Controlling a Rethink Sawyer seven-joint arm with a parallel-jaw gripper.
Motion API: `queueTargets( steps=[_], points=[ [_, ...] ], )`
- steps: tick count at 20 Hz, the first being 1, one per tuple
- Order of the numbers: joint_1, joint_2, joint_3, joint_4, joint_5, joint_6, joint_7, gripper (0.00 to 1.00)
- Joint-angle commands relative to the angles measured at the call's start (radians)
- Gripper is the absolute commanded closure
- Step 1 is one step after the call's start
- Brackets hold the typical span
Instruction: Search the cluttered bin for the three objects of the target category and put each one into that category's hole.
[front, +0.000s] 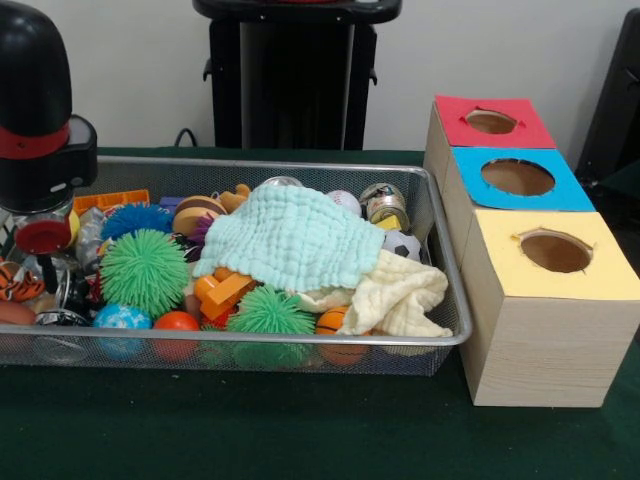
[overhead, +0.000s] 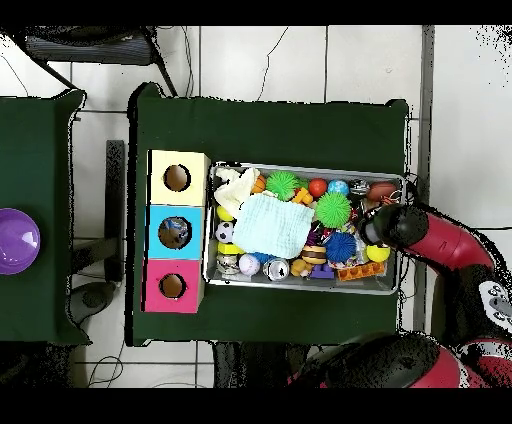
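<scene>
The bin (front: 300, 168) is a wide silver wire-mesh tray full of toys; it also shows in the overhead view (overhead: 300, 287). Three wooden boxes stand beside it, each with a round hole: a red top (front: 490, 122), a blue top (front: 517, 177) and a yellow top (front: 555, 252). My gripper (front: 44, 250) hangs from the black and red wrist down into the bin's left end in the front view, among the toys. In the overhead view my gripper (overhead: 385, 226) is over the bin's right end. Its tips are hidden in the clutter.
A pale green cloth (front: 290, 235) and a cream cloth (front: 400, 295) cover much of the bin's right half in the front view. Around them lie green spiky balls (front: 145, 270), a blue spiky ball (front: 135, 218), orange blocks (front: 225, 292), a soccer ball (front: 402, 245) and a jar (front: 383, 203). A purple bowl (overhead: 15, 240) sits on a side table.
</scene>
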Motion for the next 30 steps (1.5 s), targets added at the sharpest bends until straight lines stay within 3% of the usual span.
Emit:
queueTargets(
  steps=[1,4,12,19,30],
  points=[
    [-0.052,0.144,0.068,0.022,-0.017,-0.166,0.013,0.00],
    [-0.057,0.143,0.082,0.031,-0.007,-0.192,0.025,0.00],
    [-0.165,0.194,0.225,0.024,-0.009,-0.308,-0.045,0.00],
    [-0.182,0.123,0.254,0.084,-0.036,-0.327,-0.025,0.00],
    [-0.186,0.110,0.240,0.107,-0.080,-0.300,-0.052,0.00]
  ],
)
